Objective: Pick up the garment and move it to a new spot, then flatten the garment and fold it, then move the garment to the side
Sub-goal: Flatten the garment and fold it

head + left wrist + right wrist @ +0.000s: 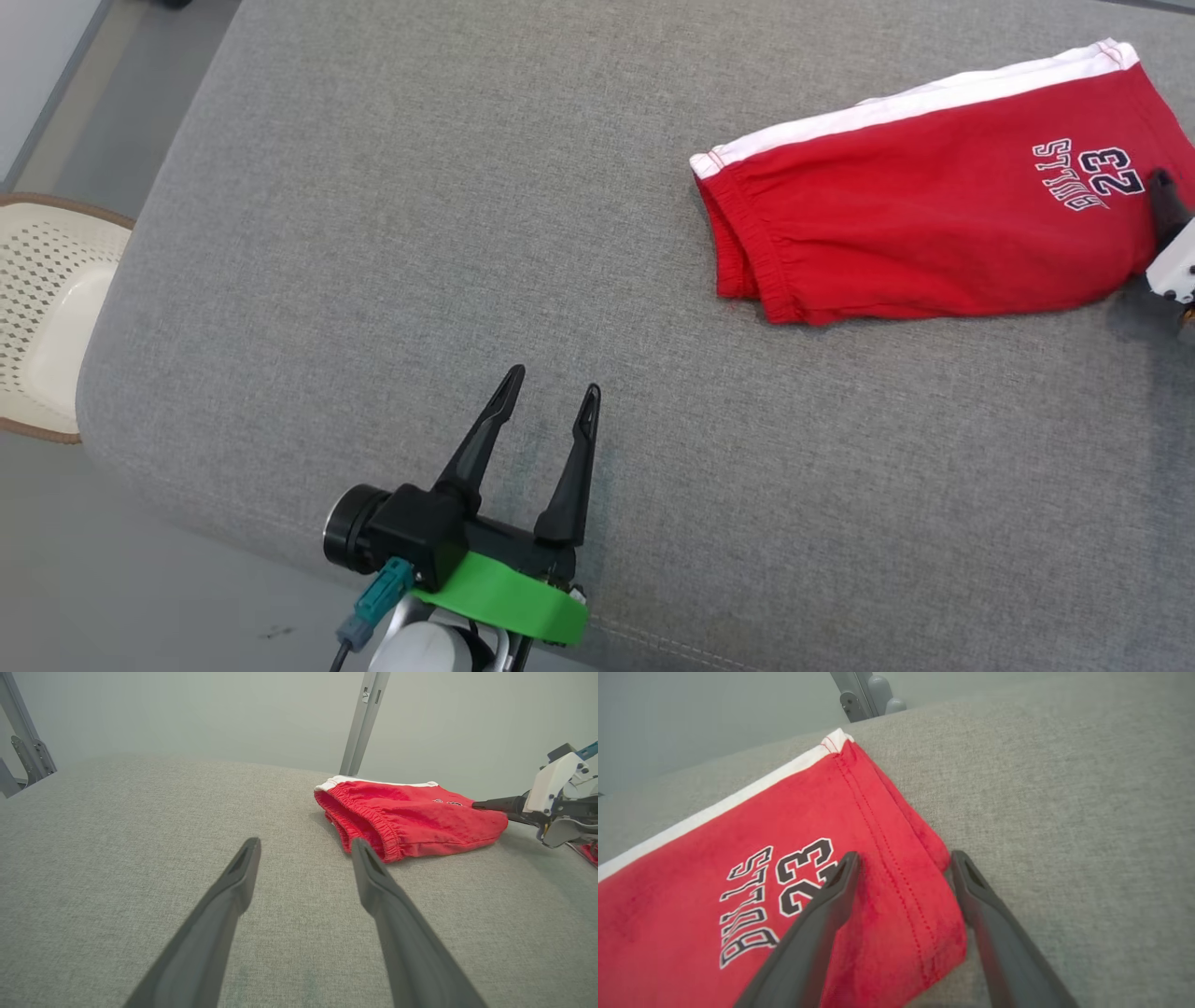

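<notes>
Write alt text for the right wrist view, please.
The open right gripper straddles the stitched hem of red shorts, one finger over the BULLS 23 print, the other beside the cloth's edge. The shorts, with a white side stripe, lie on a grey fabric cushion.

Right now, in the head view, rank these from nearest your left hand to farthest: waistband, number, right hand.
1. Waistband, up and right of the left hand.
2. Number, farther right on the shorts.
3. Right hand, at the right edge, just beyond the number.
</notes>
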### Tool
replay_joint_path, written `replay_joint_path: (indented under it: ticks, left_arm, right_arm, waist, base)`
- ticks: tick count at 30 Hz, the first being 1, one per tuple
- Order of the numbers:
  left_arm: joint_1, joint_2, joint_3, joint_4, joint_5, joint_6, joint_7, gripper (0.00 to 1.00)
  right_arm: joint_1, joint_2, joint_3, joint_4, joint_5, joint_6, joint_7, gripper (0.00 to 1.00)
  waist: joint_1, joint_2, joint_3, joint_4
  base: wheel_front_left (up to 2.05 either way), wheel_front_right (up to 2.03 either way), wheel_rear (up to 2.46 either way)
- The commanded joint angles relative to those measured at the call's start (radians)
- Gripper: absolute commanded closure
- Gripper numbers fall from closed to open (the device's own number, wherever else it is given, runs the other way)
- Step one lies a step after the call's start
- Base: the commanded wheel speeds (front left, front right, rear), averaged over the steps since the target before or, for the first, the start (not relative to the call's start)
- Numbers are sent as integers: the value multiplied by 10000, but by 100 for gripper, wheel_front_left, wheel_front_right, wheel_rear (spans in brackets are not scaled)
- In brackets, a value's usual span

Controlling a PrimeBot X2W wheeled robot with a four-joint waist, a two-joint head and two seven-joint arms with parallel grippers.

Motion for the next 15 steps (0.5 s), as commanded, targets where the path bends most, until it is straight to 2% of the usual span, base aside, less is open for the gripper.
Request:
replay_joint_path:
  ticks: [1,2,3,4,6,8,15]
  left_arm:
    - [-177,-9,5,28,-51,31,1,0]
    - [-205,-9,-14,47,-55,25,1,0]
    - [-228,-10,-42,61,-37,3,1,0]
    - [-240,-10,-62,78,-21,-14,1,0]
    - [-308,-10,-101,110,39,-37,1,0]
    - [-364,-10,-107,138,80,-61,1,0]
    - [-367,-9,-32,305,261,-89,1,0]
  right_arm:
    - [-97,-54,21,64,-5,-8,26,4]
    - [-131,-81,56,152,-10,-6,65,17]
    - [-133,-57,90,225,-10,-8,61,25]
    - [-145,-24,99,321,20,-8,54,50]
    - [-181,-33,141,451,57,-8,75,65]
    - [-233,-76,149,549,117,-12,-43,100]
    - [-80,77,217,519,319,-12,-706,100]
  waist:
    - [0,0,63,60]
    - [0,0,68,64]
    - [0,0,61,65]
    - [0,0,56,61]
    - [0,0,66,59]
    - [0,0,83,52]
    - [0,0,-39,-165]
  base:
    - [0,0,0]
    - [0,0,0]
    - [0,0,0]
    - [0,0,0]
    - [0,0,0]
    - [0,0,0]
    - [0,0,0]
